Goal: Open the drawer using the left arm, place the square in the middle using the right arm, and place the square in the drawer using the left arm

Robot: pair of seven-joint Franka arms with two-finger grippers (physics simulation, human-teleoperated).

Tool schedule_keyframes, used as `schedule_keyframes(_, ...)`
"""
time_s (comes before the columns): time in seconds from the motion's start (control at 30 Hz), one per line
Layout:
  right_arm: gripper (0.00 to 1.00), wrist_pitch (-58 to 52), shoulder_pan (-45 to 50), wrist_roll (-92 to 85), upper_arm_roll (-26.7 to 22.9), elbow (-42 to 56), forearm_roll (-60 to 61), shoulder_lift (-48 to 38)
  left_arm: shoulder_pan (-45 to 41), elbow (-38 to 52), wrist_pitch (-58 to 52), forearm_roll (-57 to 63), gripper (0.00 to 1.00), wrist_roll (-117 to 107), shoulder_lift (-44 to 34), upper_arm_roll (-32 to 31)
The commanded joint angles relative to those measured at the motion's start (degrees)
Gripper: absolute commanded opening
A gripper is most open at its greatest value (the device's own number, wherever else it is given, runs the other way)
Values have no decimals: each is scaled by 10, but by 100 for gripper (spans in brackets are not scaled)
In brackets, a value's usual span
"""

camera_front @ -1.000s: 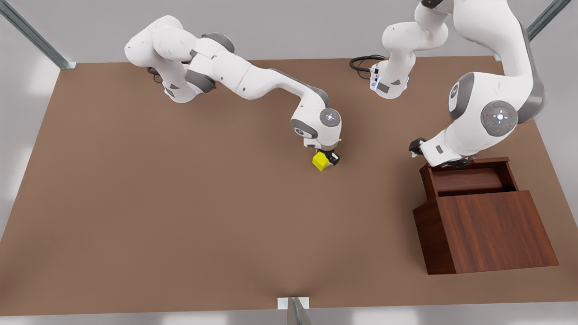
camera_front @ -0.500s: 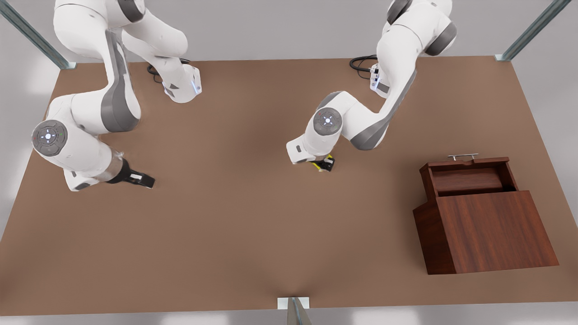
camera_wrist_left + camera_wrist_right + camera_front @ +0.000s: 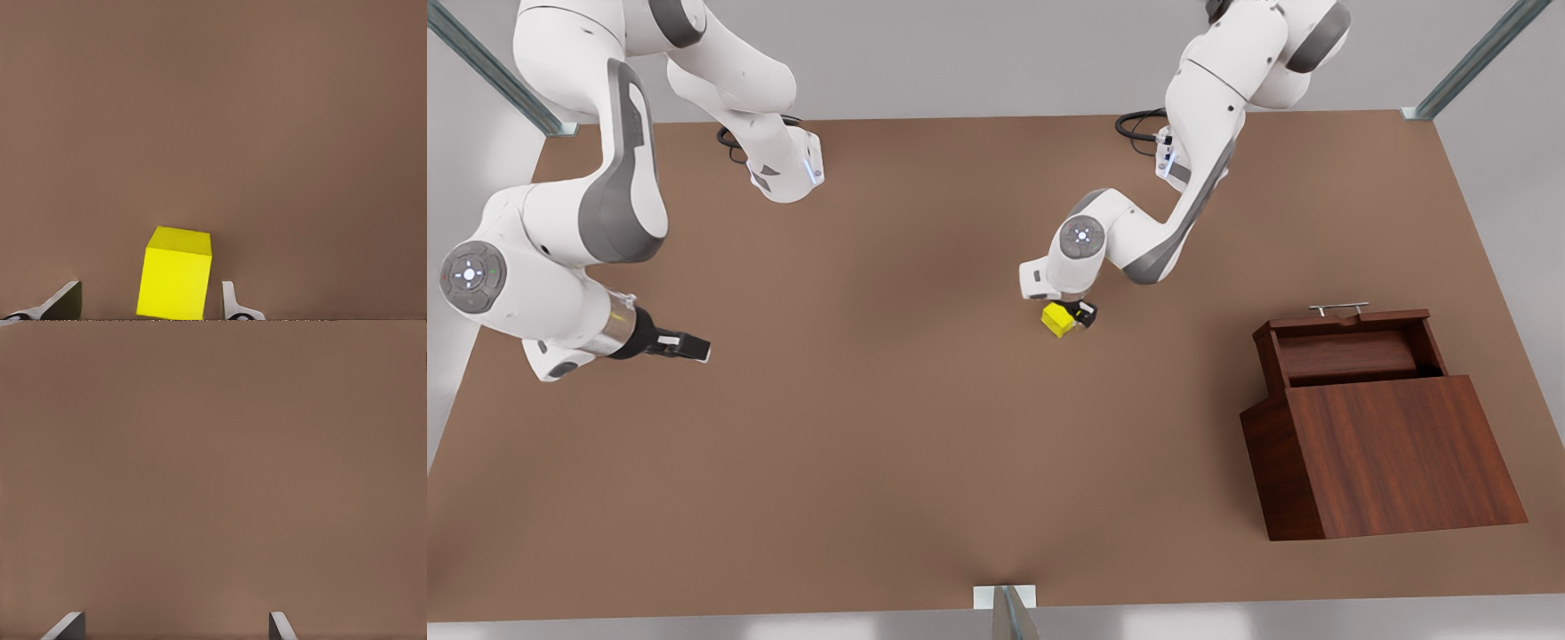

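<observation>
The yellow square [image 3: 1057, 319] rests on the brown tabletop near its middle [image 3: 960, 373]. My left gripper [image 3: 1083, 314] is down at the square, open. In the left wrist view the square [image 3: 175, 277] sits between the fingers of this gripper [image 3: 150, 288], close to one finger and with a gap to the other. The drawer [image 3: 1347, 354] stands pulled out of the wood-grain box [image 3: 1396, 453], its silver handle [image 3: 1338, 308] at the far side and nothing inside it. My right gripper [image 3: 691, 346] waits open over bare table at the front view's left, and the right wrist view shows this gripper [image 3: 175, 619] above plain tabletop.
The box's big slanted panel takes up the front view's right side of the table. Both arm bases [image 3: 783, 173] [image 3: 1183, 164] stand along the far edge with black cables. Metal frame posts [image 3: 1005, 613] mark the table's edges.
The right arm let the square go and drew back to the front view's left. The left arm swung from the drawer over to the square.
</observation>
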Motion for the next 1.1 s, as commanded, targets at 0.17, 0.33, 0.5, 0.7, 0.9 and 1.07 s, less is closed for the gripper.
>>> schedule_keyframes(0.17,100,4,1,-2,2,2,1,0,0,-24,39,0,100,1,19,0)
schedule_keyframes(0.33,100,5,2,-34,1,3,3,-4,0,-33,52,2,100,2,34,0)
schedule_keyframes(0.5,100,7,4,-24,2,-1,-4,-1,0,-32,65,2,100,1,63,1)
schedule_keyframes(0.7,100,8,5,-24,2,0,-4,1,0,-32,76,3,100,1,78,2)
schedule_keyframes(0.9,100,8,4,-24,2,0,-4,1,0,-44,105,10,100,2,88,11)
schedule_keyframes(1.07,100,4,4,-24,2,0,-4,1,0,-44,118,12,94,2,99,12)
